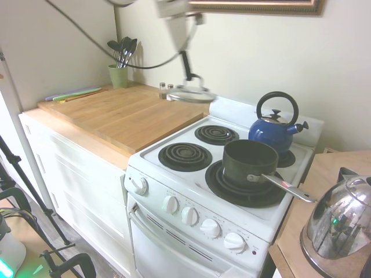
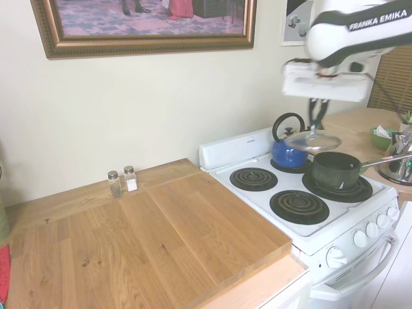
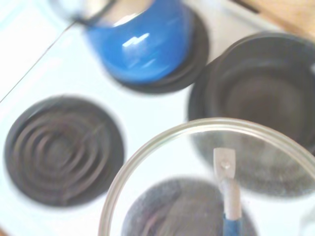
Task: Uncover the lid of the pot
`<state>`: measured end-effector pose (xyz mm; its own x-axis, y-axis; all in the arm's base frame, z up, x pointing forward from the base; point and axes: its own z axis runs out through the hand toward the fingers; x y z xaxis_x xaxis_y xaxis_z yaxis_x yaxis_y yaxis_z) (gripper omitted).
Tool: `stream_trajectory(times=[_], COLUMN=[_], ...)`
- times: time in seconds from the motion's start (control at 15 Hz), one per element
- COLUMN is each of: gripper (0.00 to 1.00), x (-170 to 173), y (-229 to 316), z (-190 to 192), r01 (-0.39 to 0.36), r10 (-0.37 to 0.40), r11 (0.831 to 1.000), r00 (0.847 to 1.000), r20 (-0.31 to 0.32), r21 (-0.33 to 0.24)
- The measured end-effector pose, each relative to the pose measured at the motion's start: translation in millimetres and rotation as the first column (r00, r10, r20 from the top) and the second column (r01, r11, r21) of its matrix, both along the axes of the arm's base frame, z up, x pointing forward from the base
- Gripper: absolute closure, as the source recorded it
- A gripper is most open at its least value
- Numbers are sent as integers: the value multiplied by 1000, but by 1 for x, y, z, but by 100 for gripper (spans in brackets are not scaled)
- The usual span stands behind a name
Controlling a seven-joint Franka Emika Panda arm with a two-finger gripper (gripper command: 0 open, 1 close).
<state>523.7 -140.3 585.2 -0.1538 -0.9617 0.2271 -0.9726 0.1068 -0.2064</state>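
End effector gripping lid level in air; pot handle points right.

- The pot sits on a front burner of the stove, its lid hanging in the air above the cooktop.
- A kettle stands behind the pot (on a rear burner).
- Two shakers stand on the counter beside the stove, near the wall.

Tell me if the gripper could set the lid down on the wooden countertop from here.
Probably yes: the gripper holds the lid in the air above the stove, and the wooden countertop beside it has ample free space beside the shakers and utensils.
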Motion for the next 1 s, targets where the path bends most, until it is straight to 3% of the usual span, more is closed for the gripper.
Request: stream_trajectory(times=[0.27, 0.47, 0.6, 0.73, 0.87, 0.93, 1.0], gripper=[100, 100, 100, 100, 100, 100, 0], x=[-7, 19, 51, 81, 95, 97, 97], y=[163, 214, 218, 217, 216, 217, 218], z=[-103, -160, -171, -180, -190, -194, -196], r01=[-140, -225, -278, -331, -374, -396, -415], r10=[123, 187, 233, 289, 342, 375, 409], r11=[978, 955, 946, 938, 927, 918, 906], r00=[986, 963, 942, 911, 872, 844, 813], r20=[-112, -196, -242, -294, -349, -384, -415], r21=[-156, -193, -170, -103, -26, 27, 80])
